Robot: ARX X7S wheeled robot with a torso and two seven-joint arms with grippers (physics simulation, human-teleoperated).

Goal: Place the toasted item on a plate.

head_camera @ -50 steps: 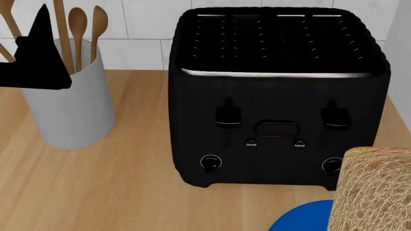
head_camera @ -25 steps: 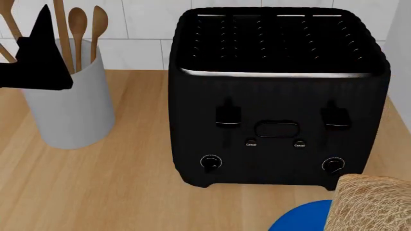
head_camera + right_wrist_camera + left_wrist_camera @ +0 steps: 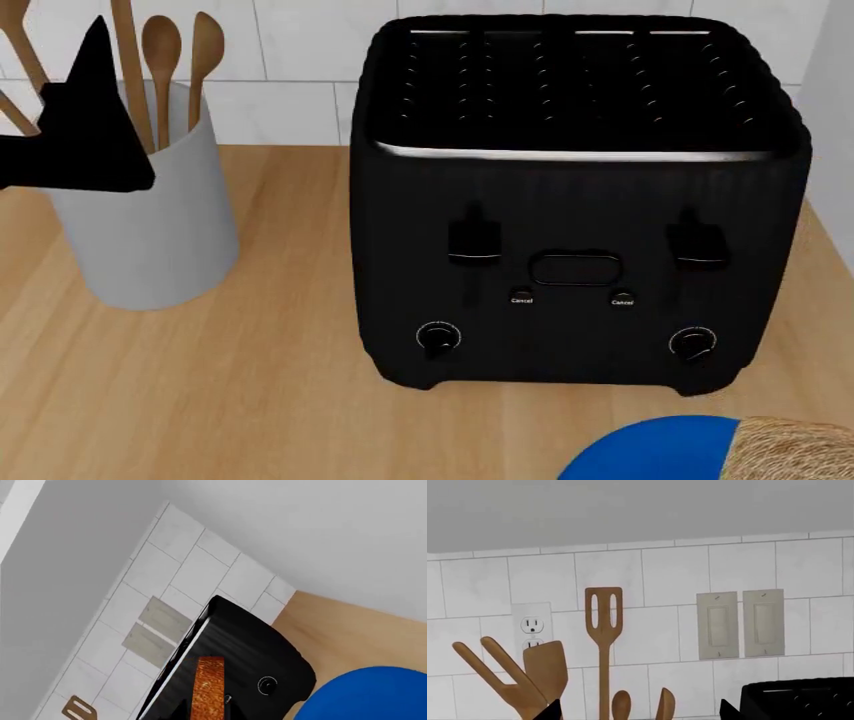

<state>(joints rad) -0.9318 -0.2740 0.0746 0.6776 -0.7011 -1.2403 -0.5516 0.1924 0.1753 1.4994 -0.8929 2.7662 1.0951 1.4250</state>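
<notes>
One bread slice [image 3: 209, 687] edge-on between the right gripper's barely visible fingertips.

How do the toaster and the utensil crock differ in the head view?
Colour: the toaster is black, the utensil crock pale grey.
Shape: the toaster is a boxy block with knobs and levers on its front, the crock a plain cylinder.
Contents: the toaster's top slots look empty, while the crock holds wooden utensils that stick out above its rim.
Both stand upright on the wooden counter, against the tiled wall.

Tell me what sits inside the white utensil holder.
Wooden utensils stand in the white holder: spoons, a slotted spatula and a forked tool. The left gripper covers part of them; the holder's inside stays hidden.
</notes>
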